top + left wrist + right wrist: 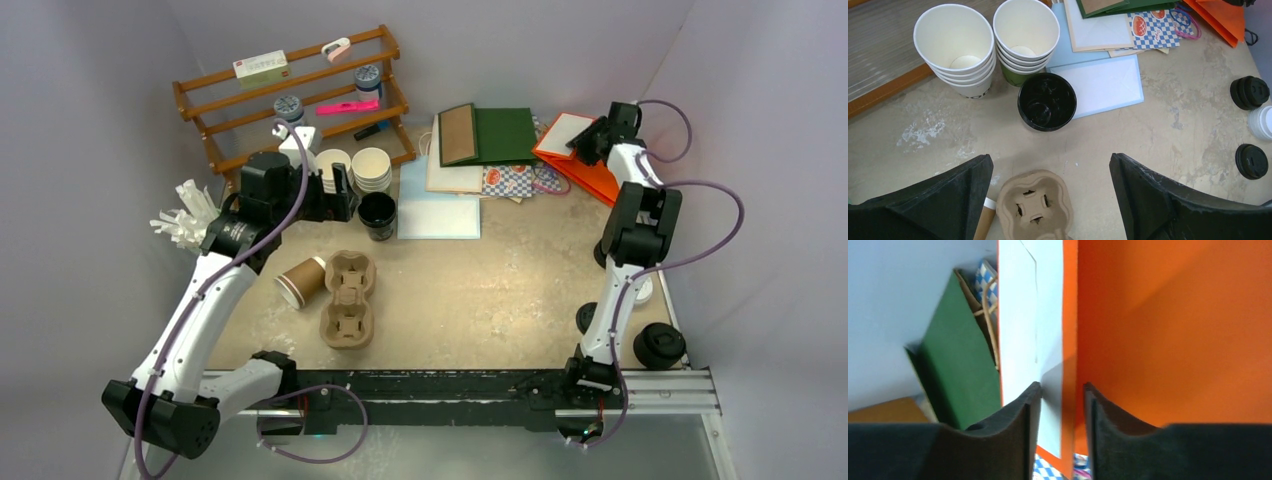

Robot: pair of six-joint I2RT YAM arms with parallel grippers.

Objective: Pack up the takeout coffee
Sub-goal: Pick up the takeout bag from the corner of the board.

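One brown kraft takeout coffee cup lies on its side with its white rim toward the left, just left of the pulp cup carrier; only a sliver of this cup shows in the left wrist view. My left gripper hangs open above the carrier's far end, holding nothing. A white lid sits at the right edge, between black lids. My right gripper is at the orange paper bag. Its jaws stand narrowly apart astride the bag's edge.
Two stacks of white cups and a black cup stand beyond the carrier. Black lids lie on the right. Envelopes and a green bag lie at the back. A wooden shelf stands back left.
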